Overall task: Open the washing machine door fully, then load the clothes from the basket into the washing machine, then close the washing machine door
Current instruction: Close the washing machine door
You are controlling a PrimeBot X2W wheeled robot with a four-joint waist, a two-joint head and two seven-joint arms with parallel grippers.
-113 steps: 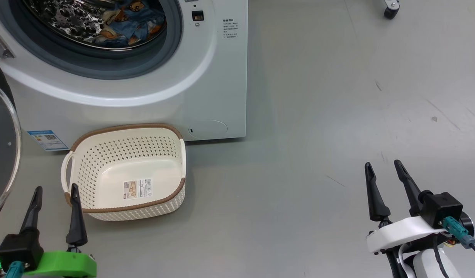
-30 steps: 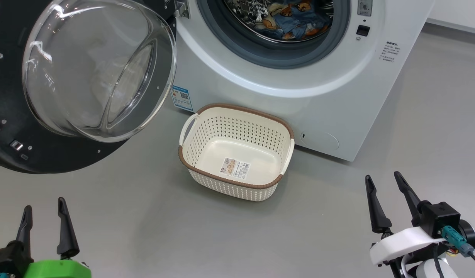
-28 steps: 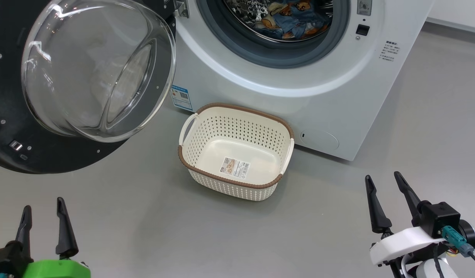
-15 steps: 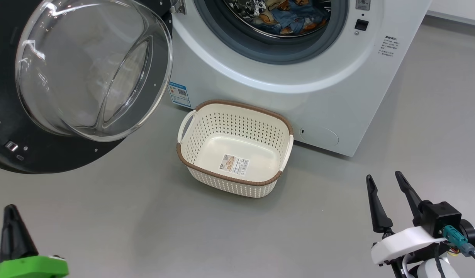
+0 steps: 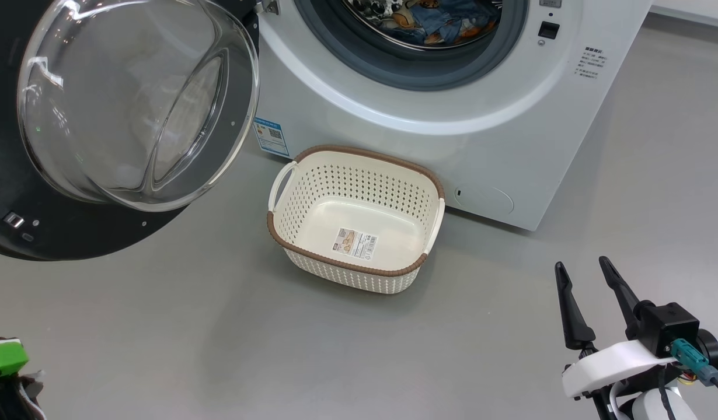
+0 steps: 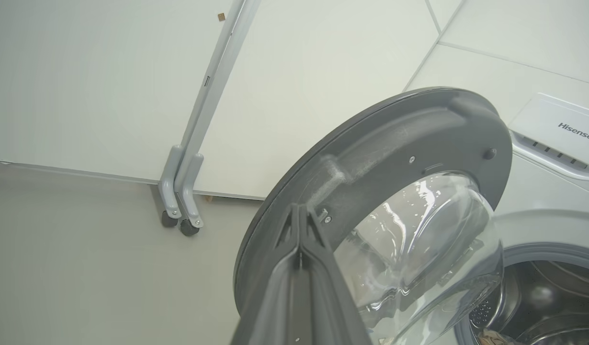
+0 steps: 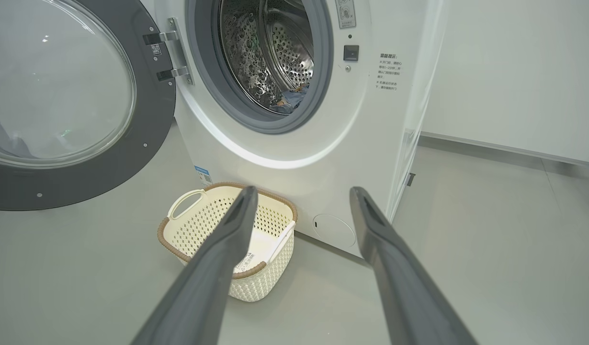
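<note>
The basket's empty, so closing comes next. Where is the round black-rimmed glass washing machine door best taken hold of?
Probably the glossy black rim of the round washing machine door at its free edge near the latch, opposite the hinge: the bulging glass is smooth. Come from the robot's left, behind the door, pushing toward the white washing machine.

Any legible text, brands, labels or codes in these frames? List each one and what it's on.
"Hisense": on the washing machine top panel, left wrist view.
Too small to read: blue sticker with a QR code, low on the front.
Too small to read: printed lines on the front's right side.
Blurred: upper sticker beside the opening.
Unreadable: label with a barcode, inside the basket.
</note>
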